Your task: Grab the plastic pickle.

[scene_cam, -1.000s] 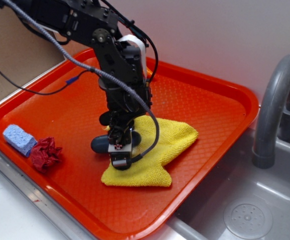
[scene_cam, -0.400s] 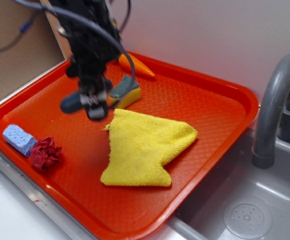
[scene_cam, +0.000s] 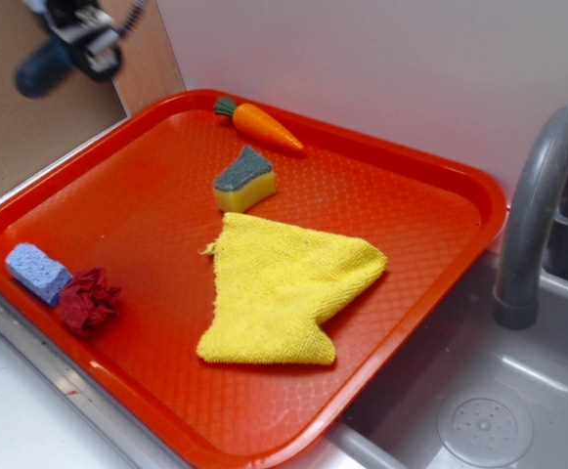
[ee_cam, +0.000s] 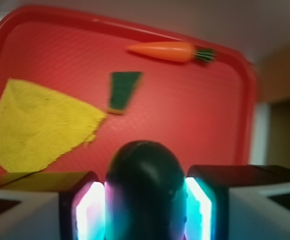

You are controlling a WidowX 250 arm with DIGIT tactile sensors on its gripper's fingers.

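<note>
The plastic pickle point(ee_cam: 144, 192) sits clamped between the two pads of the end effector point(ee_cam: 145, 210), its rounded dark end poking forward past them; in the exterior view it shows as a blurred dark oblong point(scene_cam: 41, 68) held high at the upper left, above the far-left corner of the red tray point(scene_cam: 430, 176) and partly beyond its rim. The main risk, as I judge it, is slippage: the pickle is smooth and rounded, so a squeeze off its midline could let it squirt out. Dropped from here, it might land outside the tray rather than on it. Below lie the orange carrot point(ee_cam: 167, 51), the yellow-and-green sponge wedge point(ee_cam: 122, 90) and the yellow cloth point(ee_cam: 37, 122), all well apart from the end effector, so a collision looks unlikely.
</note>
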